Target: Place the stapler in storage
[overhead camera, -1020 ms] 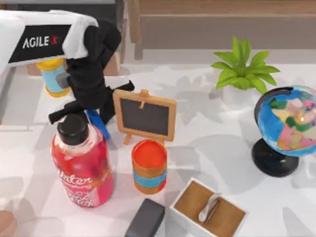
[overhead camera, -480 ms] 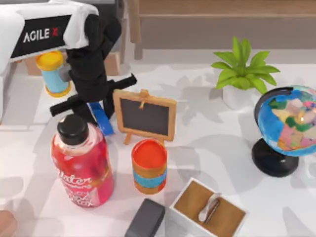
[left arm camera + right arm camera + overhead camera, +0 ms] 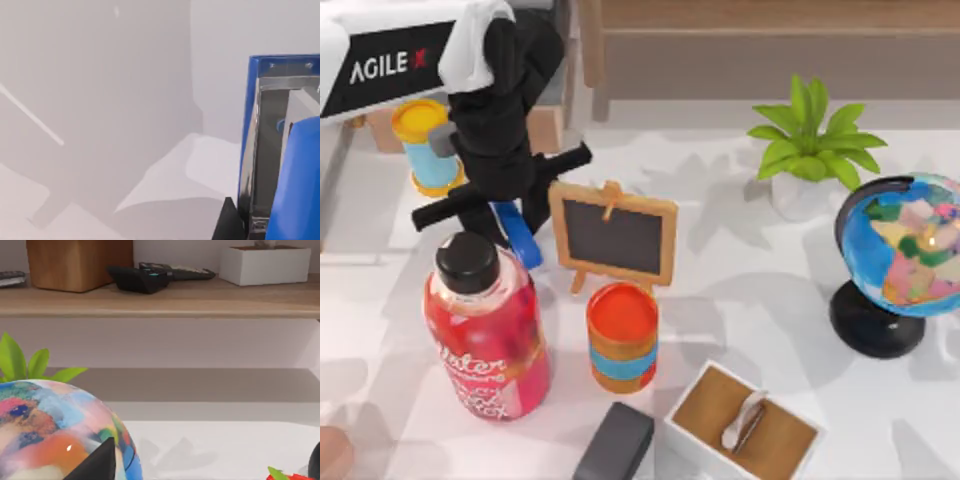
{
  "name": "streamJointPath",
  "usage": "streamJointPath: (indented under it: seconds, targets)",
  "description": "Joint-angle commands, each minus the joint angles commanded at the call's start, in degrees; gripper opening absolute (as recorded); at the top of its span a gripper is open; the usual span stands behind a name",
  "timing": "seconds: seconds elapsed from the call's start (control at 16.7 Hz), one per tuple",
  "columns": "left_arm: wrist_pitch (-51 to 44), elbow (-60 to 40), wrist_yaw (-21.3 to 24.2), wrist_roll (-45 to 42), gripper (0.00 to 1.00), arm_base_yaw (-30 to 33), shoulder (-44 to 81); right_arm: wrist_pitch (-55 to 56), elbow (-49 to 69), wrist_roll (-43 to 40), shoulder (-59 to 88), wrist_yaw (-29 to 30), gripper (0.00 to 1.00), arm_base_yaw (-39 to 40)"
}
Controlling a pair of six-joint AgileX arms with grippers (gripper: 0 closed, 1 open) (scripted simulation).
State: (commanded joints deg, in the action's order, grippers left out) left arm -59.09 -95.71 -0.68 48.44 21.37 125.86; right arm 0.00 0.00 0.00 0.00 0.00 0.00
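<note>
Here, at the table's far left, the left gripper (image 3: 500, 215) hangs closed on the blue stapler (image 3: 517, 233), just beyond the red bottle (image 3: 485, 330) and left of the little chalkboard (image 3: 614, 238). This looks like the carry step. Next, the stapler likely needs moving toward the wood-framed storage (image 3: 545, 125) behind the arm, then release.

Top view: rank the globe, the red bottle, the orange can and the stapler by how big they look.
1-2. Red bottle and globe: look alike, unranked.
3. Orange can.
4. Stapler, partly hidden by the left gripper holding it.
</note>
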Motion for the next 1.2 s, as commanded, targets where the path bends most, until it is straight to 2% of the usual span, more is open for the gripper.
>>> streamJointPath:
  seconds: [0.36,0.54,0.84,1.02,1.2]
  targets:
    - [0.03,-0.73,-0.06,-0.65,0.0,0.05,0.53,0.0,0.0,0.0,0.0,0.0,1.0,0.0]
    - [-0.17,-5.35,-0.53,-5.88,0.0,0.19,2.47,0.0,0.0,0.0,0.0,0.0,1.0,0.0]
    - [-6.81,-18.32,0.41,-24.34,0.0,-2.04,0.88,0.0,0.0,0.0,0.0,0.0,1.0,0.0]
    - [-13.66,-27.66,1.28,-38.42,0.0,-8.6,-2.21,0.0,0.0,0.0,0.0,0.0,1.0,0.0]
    - [-18.63,-37.46,1.98,-51.56,0.0,-18.01,-2.53,0.0,0.0,0.0,0.0,0.0,1.0,0.0]
